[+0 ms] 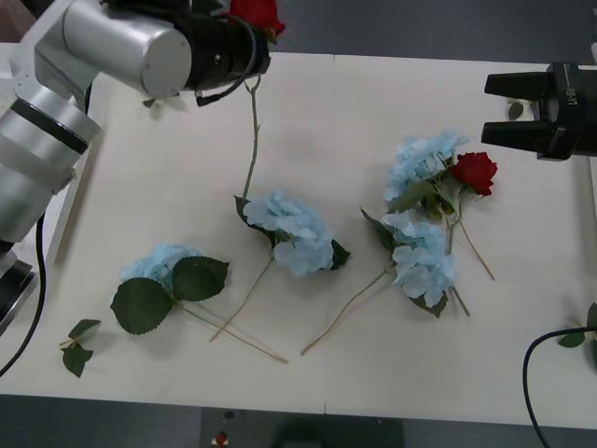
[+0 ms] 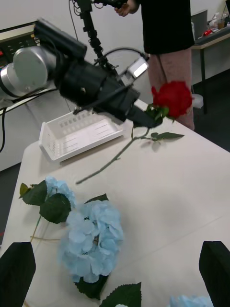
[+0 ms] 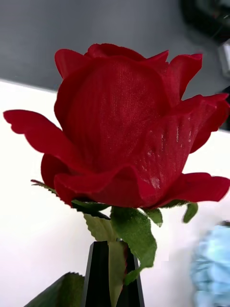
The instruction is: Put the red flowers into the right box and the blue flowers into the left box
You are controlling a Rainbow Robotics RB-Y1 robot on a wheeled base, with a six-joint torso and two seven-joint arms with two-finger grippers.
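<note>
The held red rose [image 1: 257, 13] is cut off by the front view's top edge; the left end effector [image 3: 113, 273] hides part of its stem; the right end effector [image 1: 504, 110] runs off the frame's right edge.

Looks like a robotics lab. Plain white table [image 1: 373, 355], cables [image 1: 536, 369] trailing, a cluttered workbench [image 2: 213, 36] behind (person standing by).

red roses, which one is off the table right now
The red rose held just under its head by the left gripper, stem hanging free. The other red rose lies on the table among blue hydrangeas.
</note>
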